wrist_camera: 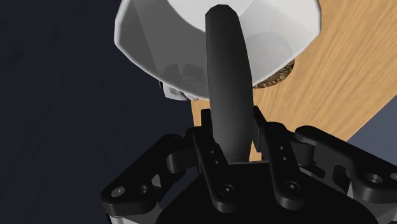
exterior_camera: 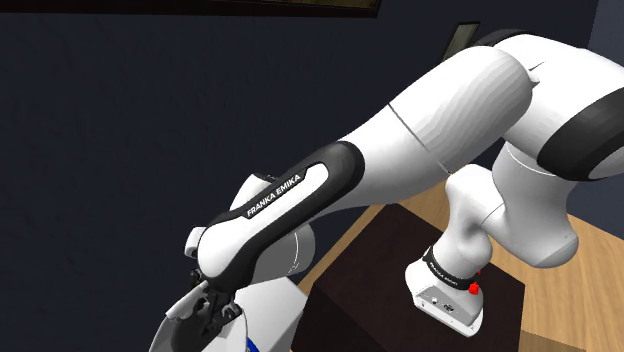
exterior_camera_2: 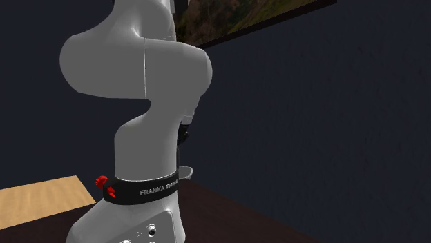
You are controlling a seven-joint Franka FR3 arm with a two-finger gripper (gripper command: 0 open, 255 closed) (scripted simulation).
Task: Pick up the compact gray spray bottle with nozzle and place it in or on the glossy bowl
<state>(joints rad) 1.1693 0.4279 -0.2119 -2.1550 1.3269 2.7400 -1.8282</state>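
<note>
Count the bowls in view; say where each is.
1. The white glossy bowl is just beyond the gripper, partly over the wooden surface; the dark bottle clasped in the gripper crosses in front of it. The arm may hide others.

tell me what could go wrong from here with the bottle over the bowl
1. The gripper holds the dark spray bottle with its far end over the white bowl. The bottle looks long next to the bowl, so once released it may lean on the rim and tip out.
2. The bowl seems to sit at the edge of the wooden table. A knock from the bottle could push it off.
</note>
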